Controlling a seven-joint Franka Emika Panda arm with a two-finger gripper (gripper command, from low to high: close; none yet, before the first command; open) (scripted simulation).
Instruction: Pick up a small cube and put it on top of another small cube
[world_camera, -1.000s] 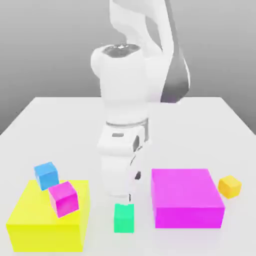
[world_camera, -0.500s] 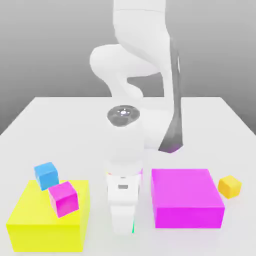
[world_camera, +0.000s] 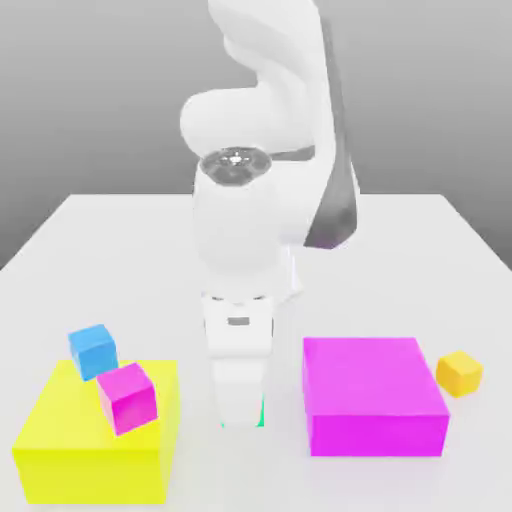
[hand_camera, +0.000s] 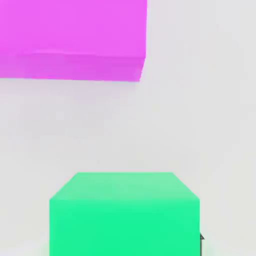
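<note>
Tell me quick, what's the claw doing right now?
Claw: closed, holding the small green cube.

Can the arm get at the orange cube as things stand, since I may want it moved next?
Probably not directly: the gripper seems to hold the green cube, and the magenta block stands between it and the orange cube.
</note>
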